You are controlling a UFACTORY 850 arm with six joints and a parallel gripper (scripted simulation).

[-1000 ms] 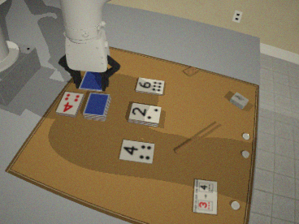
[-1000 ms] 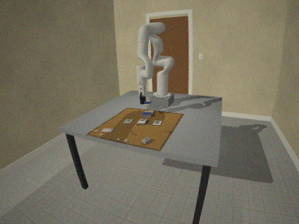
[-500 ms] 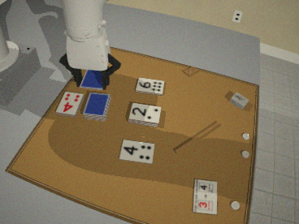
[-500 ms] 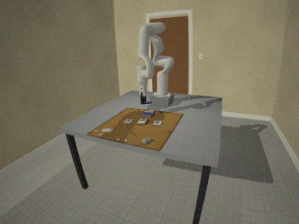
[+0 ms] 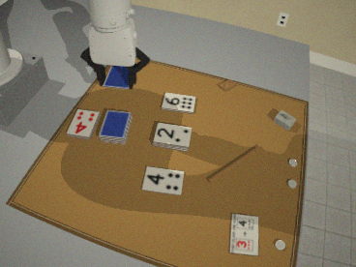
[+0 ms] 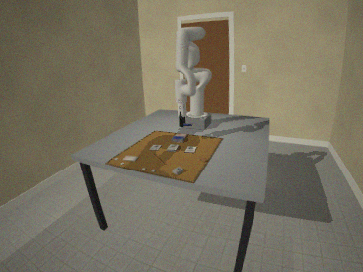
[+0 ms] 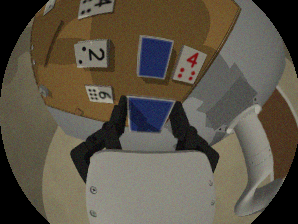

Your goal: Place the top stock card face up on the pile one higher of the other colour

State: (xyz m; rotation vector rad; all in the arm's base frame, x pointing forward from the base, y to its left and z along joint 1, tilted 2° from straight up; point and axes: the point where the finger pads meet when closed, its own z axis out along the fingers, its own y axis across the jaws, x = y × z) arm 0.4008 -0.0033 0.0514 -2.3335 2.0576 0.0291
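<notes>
My gripper (image 5: 116, 76) is shut on a blue-backed card (image 5: 116, 77) and holds it above the far left edge of the brown card cloth (image 5: 164, 160); in the wrist view the card (image 7: 149, 113) sits between my two black fingers, back showing. The face-down blue stock (image 5: 115, 126) lies on the cloth, with a red 4 (image 5: 82, 123) to its left as the waste. Three piles show a black 6 (image 5: 179, 103), a black 2 (image 5: 171, 135) and a black 4 (image 5: 163, 180).
A thin dark rod (image 5: 234, 163) lies right of the piles. A small grey block (image 5: 283, 119) stands at the far right. Three white discs (image 5: 292, 163) line the right edge. A rule card (image 5: 244, 234) lies at the near right.
</notes>
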